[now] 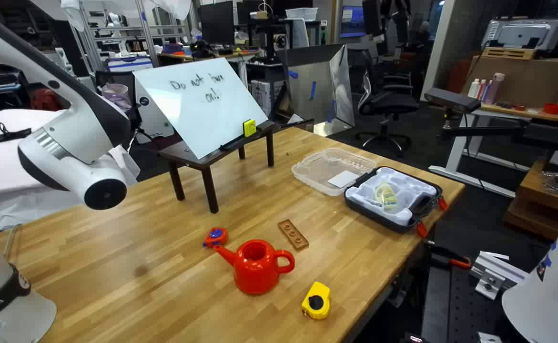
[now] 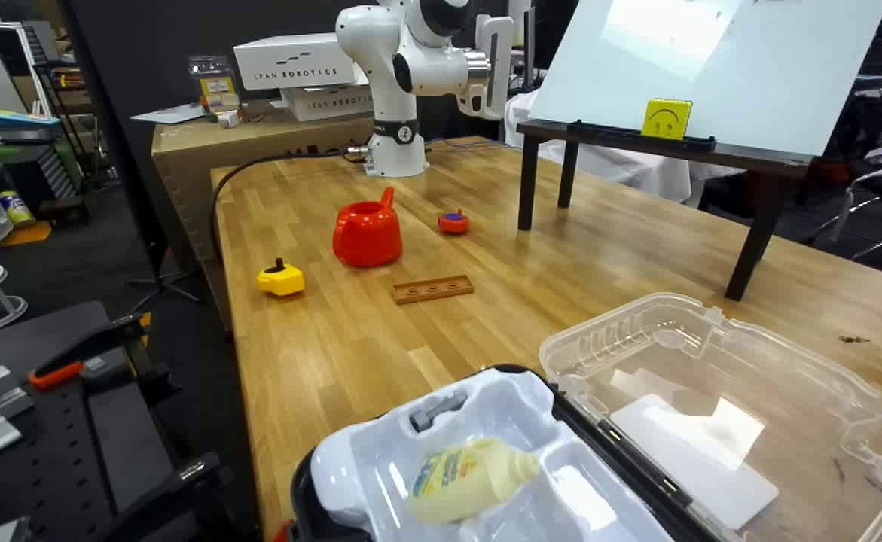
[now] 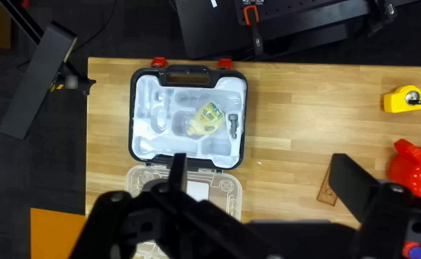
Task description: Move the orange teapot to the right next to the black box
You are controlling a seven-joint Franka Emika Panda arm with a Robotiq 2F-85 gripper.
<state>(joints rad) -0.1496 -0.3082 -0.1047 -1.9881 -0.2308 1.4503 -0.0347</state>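
Observation:
The orange teapot [image 1: 256, 274] stands upright on the wooden table in both exterior views [image 2: 367, 239]. Its loop handle faces the black box side and its spout points away from the box. In the wrist view the teapot [image 3: 415, 169] is at the right edge, partly cut off. The black box [image 1: 371, 215] lies open on the table in both exterior views [image 2: 615, 446] and in the wrist view [image 3: 214, 77]. It holds a white moulded insert and a pale yellow bottle [image 3: 207, 118]. My gripper [image 3: 260, 172] is open and empty, high above the table; its fingers show at the top of exterior view 1.
A yellow tape measure [image 1: 317, 301], a small red toy [image 1: 217, 236] and a brown wooden strip [image 1: 293, 234] lie near the teapot. The clear lid [image 1: 302, 175] lies attached to the box. A whiteboard [image 1: 202, 109] leans on a dark stand [image 1: 209, 190].

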